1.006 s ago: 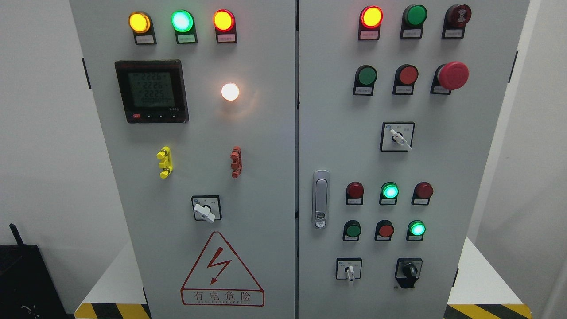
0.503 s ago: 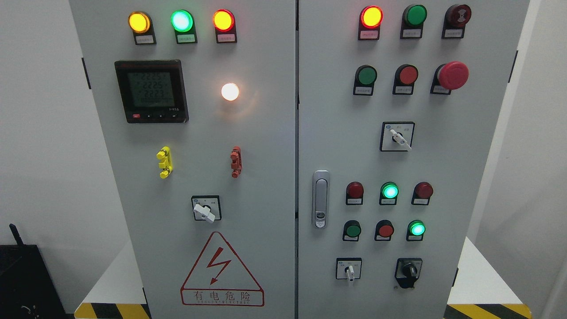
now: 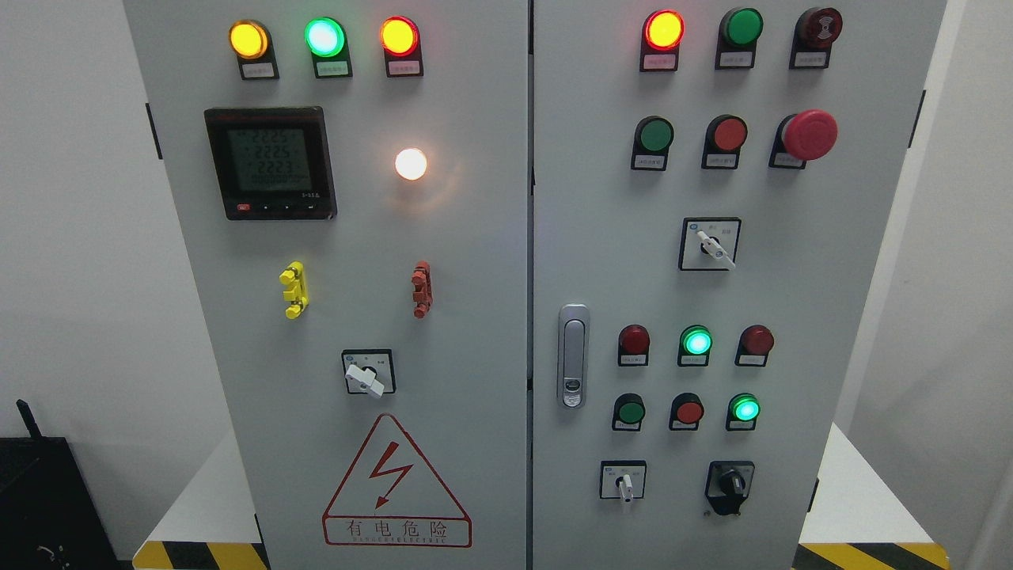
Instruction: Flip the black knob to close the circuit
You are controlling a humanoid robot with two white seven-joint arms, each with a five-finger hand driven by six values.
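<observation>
Head view, the only one you have: the black knob [image 3: 730,484] sits low on the cabinet's right door [image 3: 791,317], bottom row, at the right end, just right of a small white-handled switch [image 3: 625,483] and below the lit green lamp [image 3: 745,408]. Its grip appears to run roughly up and down, though the dark body blurs into its black plate, so you cannot be sure of the exact angle. Neither hand shows anywhere here; no arm enters from either lower corner, so you cannot tell how the fingers stand or whether they hold anything. Judged from the layout alone, the knob lies right of the picture's middle and near the bottom edge, on the side where your right arm would come in, so the right hand looks the nearer choice. The reach would go forward and low, fingers set across the grip to turn it. Watch the white-handled switch next to it and the door latch [image 3: 573,356] further left; keep clear of both. The task looks unstarted.
</observation>
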